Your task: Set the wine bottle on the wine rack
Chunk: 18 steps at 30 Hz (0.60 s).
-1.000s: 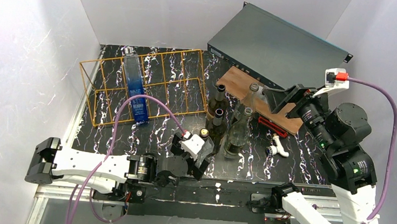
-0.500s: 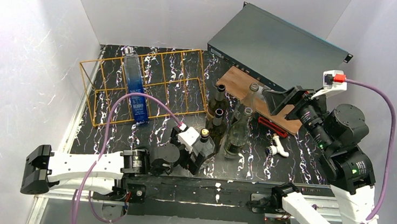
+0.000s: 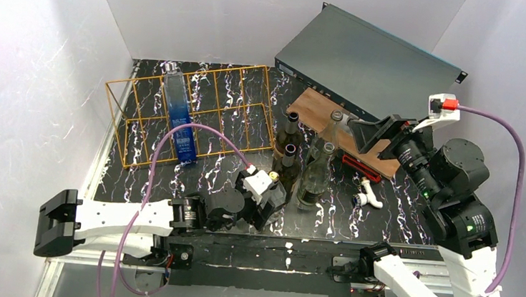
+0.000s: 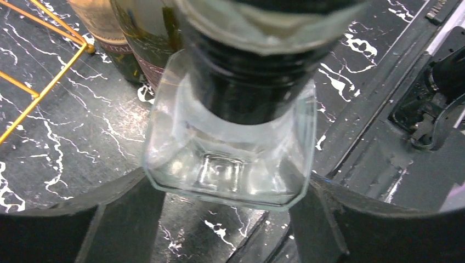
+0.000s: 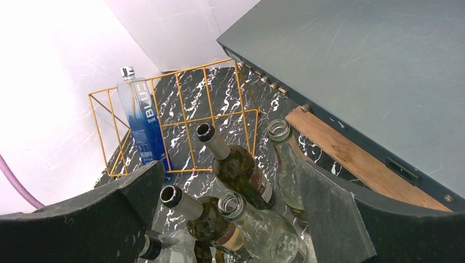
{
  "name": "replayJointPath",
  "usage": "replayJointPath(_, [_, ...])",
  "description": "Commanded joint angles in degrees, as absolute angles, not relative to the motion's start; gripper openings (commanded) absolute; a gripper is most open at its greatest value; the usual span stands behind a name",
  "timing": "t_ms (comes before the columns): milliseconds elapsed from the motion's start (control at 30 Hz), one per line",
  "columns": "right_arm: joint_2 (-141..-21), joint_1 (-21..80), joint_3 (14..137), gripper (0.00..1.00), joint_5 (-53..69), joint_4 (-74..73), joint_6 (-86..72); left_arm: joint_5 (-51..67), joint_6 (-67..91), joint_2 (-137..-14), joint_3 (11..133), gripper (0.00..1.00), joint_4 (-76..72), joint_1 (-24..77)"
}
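Observation:
The orange wire wine rack (image 3: 210, 108) stands at the back left, with a blue bottle (image 3: 179, 116) upright in one bay. It also shows in the right wrist view (image 5: 211, 118). Two dark wine bottles (image 3: 289, 133) (image 3: 289, 166) and two clear ones (image 3: 331, 129) (image 3: 317, 175) stand mid-table. A clear square bottle (image 3: 273, 187) with a dark neck stands in front of them. My left gripper (image 3: 268, 196) is open with that square bottle (image 4: 230, 170) between its fingers (image 4: 126, 219). My right gripper (image 3: 369, 133) is open and empty, above the bottles (image 5: 227, 167).
A grey metal box (image 3: 369, 57) leans at the back right, over a brown wooden board (image 3: 317, 106). A red tool (image 3: 359, 164) and a white pipe fitting (image 3: 369, 195) lie right of the bottles. White walls close in three sides.
My left gripper has stayed close to the square bottle. The right arm has hardly moved.

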State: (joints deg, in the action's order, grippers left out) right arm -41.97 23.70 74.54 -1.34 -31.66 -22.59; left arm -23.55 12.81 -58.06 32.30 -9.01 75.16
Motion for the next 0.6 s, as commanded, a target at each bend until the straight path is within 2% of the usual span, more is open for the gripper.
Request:
replayJointPath(0, [-42.06, 23.61, 75.52, 1.00, -1.96, -30.56, -22.12, -24.22, 11.92, -58.16, 31.97, 0.62, -10.68, 75.14])
replayJointPath(233, [-41.37, 23.59, 74.31, 1.00, -2.40, -30.26, -22.28, -25.21, 12.19, -52.46, 31.73, 0.39, -8.02, 75.15])
replayJointPath(500, [-42.04, 23.62, 73.96, 1.00, -1.62, -29.48, -22.46, -31.42, 15.23, -51.02, 40.77, 0.14, 9.41, 75.15])
replayJointPath(567, [-41.60, 23.63, 72.73, 1.00, -1.11, -28.87, -22.76, -32.41, 16.17, -51.33, 42.90, 0.05, 12.34, 75.15])
